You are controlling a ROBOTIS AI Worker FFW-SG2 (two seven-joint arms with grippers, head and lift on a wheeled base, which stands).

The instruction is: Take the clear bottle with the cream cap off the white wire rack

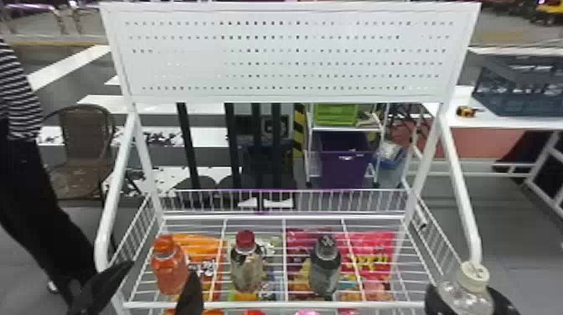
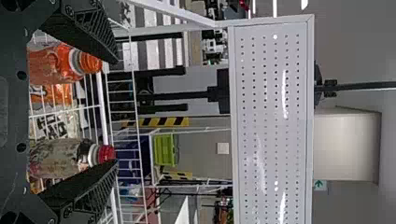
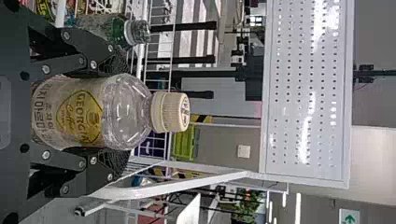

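The clear bottle with the cream cap (image 1: 468, 293) stands upright at the right front, just outside the right side of the white wire rack (image 1: 268, 305). My right gripper (image 1: 470, 299) is around it. In the right wrist view the right gripper (image 3: 119, 112) is shut on the bottle (image 3: 128, 112), one finger on each side of its labelled body, with the cream cap (image 3: 170, 112) beyond the fingertips. My left gripper (image 1: 162, 268) stands open at the rack's left front, near the orange bottle. The left wrist view has the left gripper (image 2: 116, 112) with its fingers wide apart.
An orange bottle (image 1: 169, 270), a red-capped bottle (image 1: 247, 268) and a dark-capped bottle (image 1: 325, 268) stand on the rack. Snack bags show beneath the wires. White side tubes (image 1: 460, 188) rise to a perforated panel (image 1: 285, 54) at the back.
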